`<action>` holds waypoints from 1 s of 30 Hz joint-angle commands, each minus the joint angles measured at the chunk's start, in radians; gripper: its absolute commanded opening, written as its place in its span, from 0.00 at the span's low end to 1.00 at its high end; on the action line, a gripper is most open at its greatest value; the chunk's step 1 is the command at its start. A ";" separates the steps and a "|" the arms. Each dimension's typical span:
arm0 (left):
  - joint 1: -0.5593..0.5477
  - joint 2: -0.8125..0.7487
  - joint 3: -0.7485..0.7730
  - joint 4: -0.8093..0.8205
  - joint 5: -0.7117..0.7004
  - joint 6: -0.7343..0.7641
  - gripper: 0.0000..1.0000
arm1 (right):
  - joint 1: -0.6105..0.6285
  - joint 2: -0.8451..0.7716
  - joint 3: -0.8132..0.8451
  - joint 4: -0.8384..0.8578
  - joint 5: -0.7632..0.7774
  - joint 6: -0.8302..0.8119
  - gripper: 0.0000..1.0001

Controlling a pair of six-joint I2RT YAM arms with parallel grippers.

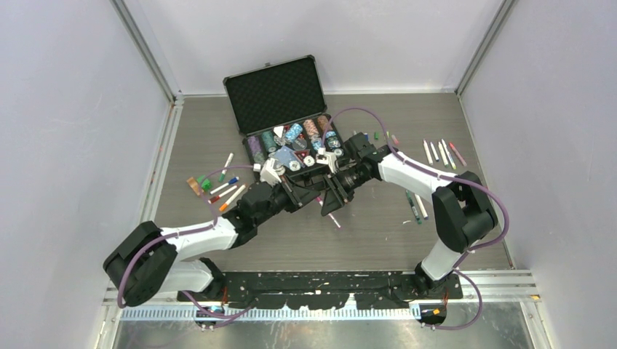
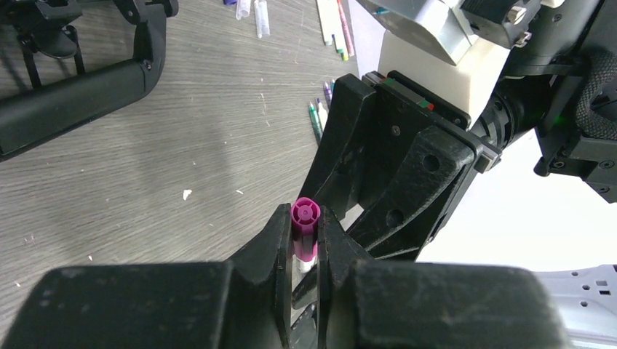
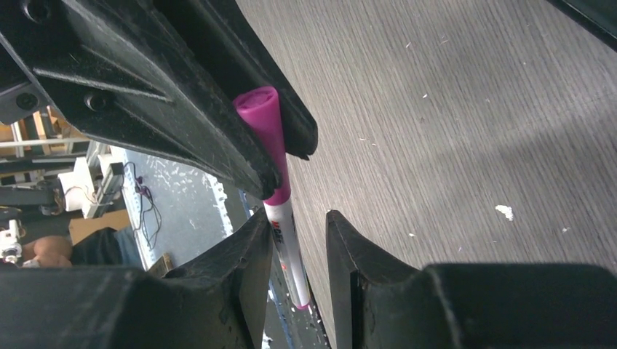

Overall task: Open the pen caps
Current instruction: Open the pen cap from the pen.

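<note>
Currently, at mid-counter (image 1: 364, 240): left fingers (image 2: 282, 233) pinched tight on the magenta pen cap (image 2: 305, 212), which sits on its white pen (image 3: 288, 243). Right fingers (image 3: 343, 243) parted, straddling the barrel with a gap on one side. Loose pens (image 1: 440, 153) lie on the counter far right.

The magenta-capped pen (image 2: 305, 213) has its barrel mostly visible outside the left tool (image 2: 305, 224).
</note>
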 commanded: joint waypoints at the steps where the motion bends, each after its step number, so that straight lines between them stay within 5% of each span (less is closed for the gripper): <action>1: -0.014 0.017 0.037 0.050 0.005 0.001 0.00 | -0.008 -0.041 0.013 0.052 -0.006 0.024 0.38; 3: -0.014 0.021 0.034 0.054 0.002 -0.002 0.00 | -0.013 -0.046 0.008 0.062 0.002 0.034 0.33; 5: -0.014 0.021 0.029 0.059 -0.010 -0.007 0.00 | -0.013 -0.049 0.006 0.063 0.013 0.034 0.06; 6: -0.014 0.014 0.022 0.064 -0.025 -0.011 0.00 | -0.014 -0.048 0.006 0.057 0.017 0.031 0.01; 10: -0.001 -0.064 -0.035 0.098 -0.181 -0.017 0.00 | -0.012 -0.045 0.024 -0.033 0.042 -0.055 0.00; 17: 0.138 -0.326 -0.004 -0.126 -0.360 0.058 0.00 | -0.013 -0.039 0.025 -0.186 0.087 -0.201 0.00; 24: 0.254 -0.375 0.005 -0.132 -0.165 0.079 0.00 | -0.040 -0.152 0.002 -0.256 0.164 -0.310 0.01; 30: 0.253 -0.333 -0.021 -0.100 0.054 0.118 0.00 | -0.322 -0.301 -0.041 -0.268 0.341 -0.328 0.00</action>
